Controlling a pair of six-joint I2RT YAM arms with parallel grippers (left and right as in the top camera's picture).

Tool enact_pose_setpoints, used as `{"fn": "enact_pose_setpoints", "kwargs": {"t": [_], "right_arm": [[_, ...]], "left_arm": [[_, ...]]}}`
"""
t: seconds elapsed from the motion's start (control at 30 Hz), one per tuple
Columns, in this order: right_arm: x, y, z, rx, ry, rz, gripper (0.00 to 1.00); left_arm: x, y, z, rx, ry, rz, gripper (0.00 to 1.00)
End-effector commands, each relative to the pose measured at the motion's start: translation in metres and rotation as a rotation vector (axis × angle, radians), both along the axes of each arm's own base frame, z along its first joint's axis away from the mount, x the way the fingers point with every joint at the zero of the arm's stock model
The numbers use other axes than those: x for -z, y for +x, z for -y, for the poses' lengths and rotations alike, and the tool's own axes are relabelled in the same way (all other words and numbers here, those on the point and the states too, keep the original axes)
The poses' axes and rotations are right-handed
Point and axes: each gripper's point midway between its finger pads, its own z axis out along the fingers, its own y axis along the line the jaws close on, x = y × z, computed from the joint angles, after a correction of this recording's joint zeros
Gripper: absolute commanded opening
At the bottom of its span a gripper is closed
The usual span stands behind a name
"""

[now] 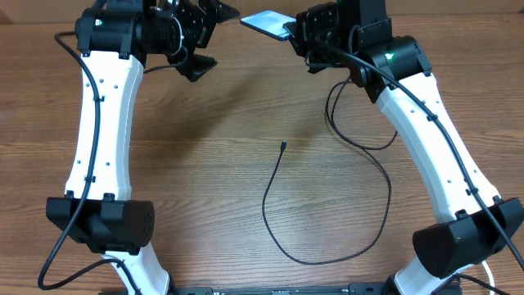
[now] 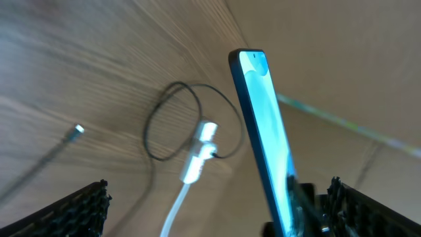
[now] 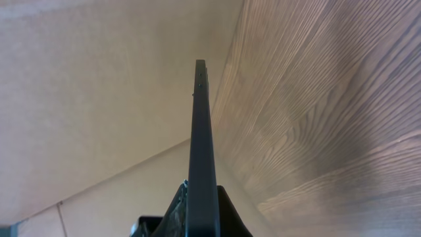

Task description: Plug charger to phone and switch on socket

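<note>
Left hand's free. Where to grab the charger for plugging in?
Pinch just behind the plug tip, coming straight down: the charger lies flat on the table, that end free. Left hand is open; right hand is shut on the phone.

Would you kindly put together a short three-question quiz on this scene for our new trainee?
1. Which gripper holds the phone? A: left gripper. B: right gripper. C: neither.
2. True or false: the cable tip lies loose on the table, not in the phone.
3. Fill in the blank: the left gripper's jaws stand ____.

Key: 1 B; 2 true; 3 open.
</note>
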Motion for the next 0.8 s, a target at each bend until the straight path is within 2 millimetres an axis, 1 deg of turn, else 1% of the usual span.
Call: {"fn": "enact_pose_setpoints", "kwargs": {"t": [0.0, 0.13, 0.17, 0.27, 0.33, 0.5, 0.57, 0.6, 0.63, 0.77], "right_arm": [[-0.048, -0.013, -0.004, -0.043, 0.075, 0.089, 0.04], [-0.050, -0.017, -0.009, -0.062, 0.112, 0.067, 0.04], [-0.051, -0.018, -0.010, -0.071, 0.124, 0.065, 0.04], [-0.059, -0.018, -0.016, -0.097, 0.147, 0.092, 0.04], [-0.065, -0.018, -0.019, -0.114, 0.163, 0.113, 0.04], [-0.067, -0.023, -0.029, -0.114, 0.196, 0.088, 0.04], [-0.070, -0.025, -0.035, -0.127, 0.203, 0.099, 0.04], [-0.072, -0.026, -0.038, -0.134, 0.206, 0.106, 0.04], [-0.073, -0.027, -0.041, -0.138, 0.207, 0.111, 0.04], [-0.076, -0.030, -0.050, -0.144, 0.222, 0.114, 0.04]], "left_arm": [[-0.005, -0.001, 0.014, -0.049, -0.139, -0.112, 1.00], [-0.018, -0.003, 0.024, -0.020, -0.228, -0.127, 1.00], [-0.020, -0.003, 0.026, -0.020, -0.248, -0.139, 0.97], [-0.022, -0.003, 0.027, -0.037, -0.271, -0.165, 0.86], [-0.022, -0.004, 0.027, -0.043, -0.276, -0.174, 0.84], [-0.027, -0.009, 0.033, -0.033, -0.333, -0.225, 0.85], [-0.028, -0.010, 0.034, -0.034, -0.347, -0.238, 0.83], [-0.028, -0.010, 0.034, -0.036, -0.348, -0.240, 0.81], [-0.028, -0.010, 0.034, -0.036, -0.348, -0.240, 0.77], [-0.029, -0.010, 0.034, -0.032, -0.352, -0.241, 0.65]]}}
